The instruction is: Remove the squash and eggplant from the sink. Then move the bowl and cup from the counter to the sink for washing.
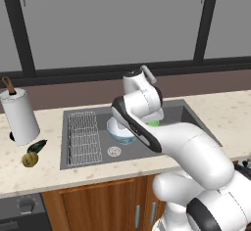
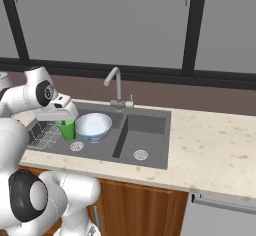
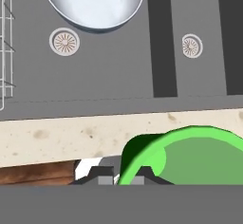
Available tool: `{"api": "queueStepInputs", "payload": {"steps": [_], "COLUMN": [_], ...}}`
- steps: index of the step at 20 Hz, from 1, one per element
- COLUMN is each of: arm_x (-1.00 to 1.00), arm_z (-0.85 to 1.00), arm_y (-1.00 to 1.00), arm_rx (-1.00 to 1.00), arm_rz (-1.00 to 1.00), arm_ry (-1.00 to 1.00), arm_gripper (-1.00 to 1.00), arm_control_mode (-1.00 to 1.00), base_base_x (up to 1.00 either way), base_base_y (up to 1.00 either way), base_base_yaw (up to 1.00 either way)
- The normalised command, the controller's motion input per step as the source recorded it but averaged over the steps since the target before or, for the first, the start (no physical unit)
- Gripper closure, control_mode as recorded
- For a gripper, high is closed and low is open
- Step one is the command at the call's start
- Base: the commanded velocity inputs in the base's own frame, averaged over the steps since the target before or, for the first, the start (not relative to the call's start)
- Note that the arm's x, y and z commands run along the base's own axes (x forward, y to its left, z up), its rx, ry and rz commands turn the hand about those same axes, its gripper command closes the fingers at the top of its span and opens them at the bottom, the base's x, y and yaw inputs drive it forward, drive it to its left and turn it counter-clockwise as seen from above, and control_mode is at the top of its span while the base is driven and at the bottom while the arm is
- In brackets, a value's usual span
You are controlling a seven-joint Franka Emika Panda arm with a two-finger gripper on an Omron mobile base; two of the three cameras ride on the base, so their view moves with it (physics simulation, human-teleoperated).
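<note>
- Squash [image 1: 30, 160] and eggplant [image 1: 37, 146] both lie on the desk [image 1: 44, 171] at the lower left of the left base view, touching or nearly so, just beside a white paper-towel roll [image 1: 19, 116] and outside the sink [image 1: 88, 164]. The vegetable half of the task reads as done.
- Bowl [image 2: 93, 126] sits upright in the sink's left basin, centre-left in the right base view, near a round drain [image 2: 76, 146]. Bowl transfer reads as done.
- Cup [image 2: 65, 129], bright green, hangs from the pincer [image 2: 64, 122] at the left of the right base view, over the left basin between the wire rack [image 2: 44, 135] and the bowl. Pincer clenched on the cup's rim, one fingertip each side of the wall.
- Judgement: only the cup is left. It must be lowered into the basin and let go. Whether its base touches the basin floor, I cannot tell.
- Left base view alone gives the vegetables and paper-towel roll, but the arm covers most of the cup, leaving a green sliver [image 1: 154, 123].
- Right base view gives the cup's full side profile, the faucet [image 2: 115, 82] and the right basin with its drain [image 2: 141, 154].
- Hand view gives the grip itself: cup rim [image 3: 190, 154] at lower right, with the desk's beige edge just above it in the picture and the bowl at top.
</note>
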Motion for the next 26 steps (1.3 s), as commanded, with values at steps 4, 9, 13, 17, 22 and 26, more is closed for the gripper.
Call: {"api": "queueStepInputs", "payload": {"steps": [4,9,13,17,22,26], "arm_x": [0.15,0.15,0.17,0.20,0.19,0.17], "arm_z": [-0.09,-0.10,-0.11,-0.14,-0.16,-0.16], "arm_y": [0.00,0.00,0.00,0.00,0.00,0.00], "arm_rx": [0.00,0.01,0.00,0.02,0.05,0.07], "arm_rz": [0.00,0.00,0.00,0.00,0.00,0.00], "arm_ry": [-0.02,-0.01,-0.02,0.00,0.00,0.00], "arm_gripper": [1.00,1.00,1.00,1.00,1.00,1.00], "arm_control_mode": [-1.00,-1.00,-1.00,-1.00,-1.00,-1.00], "base_base_x": [0.00,0.00,0.00,0.00,0.00,0.00], "base_base_y": [0.00,0.00,0.00,0.00,0.00,0.00], "base_base_yaw": [0.00,0.00,0.00,0.00,0.00,0.00]}}
